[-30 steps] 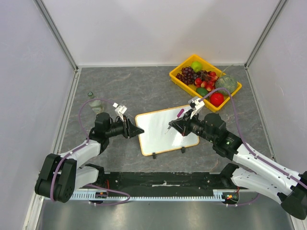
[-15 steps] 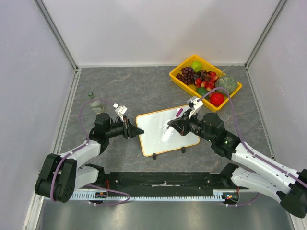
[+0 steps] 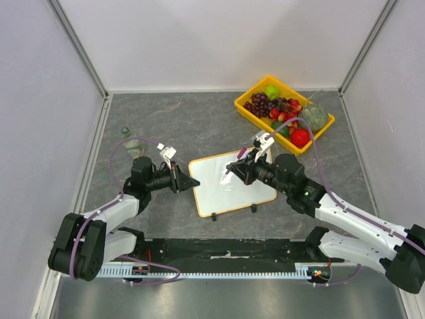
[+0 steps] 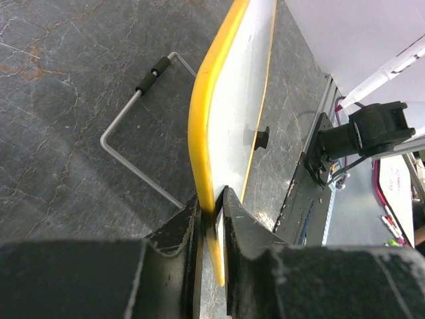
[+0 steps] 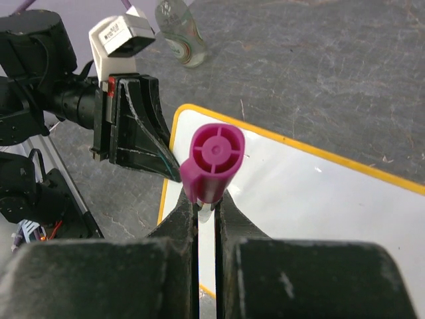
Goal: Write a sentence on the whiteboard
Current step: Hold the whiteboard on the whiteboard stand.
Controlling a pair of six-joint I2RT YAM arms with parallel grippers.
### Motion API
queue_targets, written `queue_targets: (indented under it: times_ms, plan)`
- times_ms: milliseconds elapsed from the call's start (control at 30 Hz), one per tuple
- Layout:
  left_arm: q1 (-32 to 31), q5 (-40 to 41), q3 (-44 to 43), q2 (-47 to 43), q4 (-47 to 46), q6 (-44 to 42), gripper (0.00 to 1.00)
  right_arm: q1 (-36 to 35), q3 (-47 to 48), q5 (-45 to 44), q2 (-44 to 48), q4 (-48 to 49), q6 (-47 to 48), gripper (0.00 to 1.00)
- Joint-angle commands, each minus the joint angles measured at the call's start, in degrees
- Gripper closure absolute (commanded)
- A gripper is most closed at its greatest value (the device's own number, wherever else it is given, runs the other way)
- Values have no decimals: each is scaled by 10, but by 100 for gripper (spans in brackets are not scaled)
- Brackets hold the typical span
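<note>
The whiteboard (image 3: 222, 189) stands tilted on the table with a blank white face and a yellow frame; no sentence shows on it. My left gripper (image 3: 190, 181) is shut on the board's left edge, and in the left wrist view its jaws (image 4: 214, 207) pinch the yellow frame (image 4: 204, 113). My right gripper (image 3: 236, 169) hovers over the board's upper left part, shut on a marker (image 5: 214, 163) whose magenta end faces the right wrist camera. The marker's tip is hidden below the fingers. The board (image 5: 319, 199) lies beneath it.
A yellow fruit tray (image 3: 252, 90) with grapes, apples and other fruit stands at the back right. A clear bottle (image 3: 135, 142) stands at the left, behind the left arm. The board's wire stand (image 4: 133, 109) rests on the table. White walls close in three sides.
The left jaws have closed onto the board's left edge. The right gripper has carried the marker leftward and farther back over the board.
</note>
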State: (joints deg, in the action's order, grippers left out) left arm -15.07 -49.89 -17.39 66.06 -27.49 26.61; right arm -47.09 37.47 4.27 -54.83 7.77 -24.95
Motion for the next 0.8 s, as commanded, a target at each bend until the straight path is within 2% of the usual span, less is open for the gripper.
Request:
queue_targets:
  times_ms: [0, 433, 767]
  plan:
    - [1, -4, 2, -1, -18, -5, 98, -12, 35, -29, -19, 61, 28, 100]
    - [1, -3, 2, 2, -20, -2, 98, -32, 28, -141, -57, 151, 53, 100]
    - [0, -5, -2, 12, -21, -2, 98, -34, 32, -155, -106, 194, 64, 100]
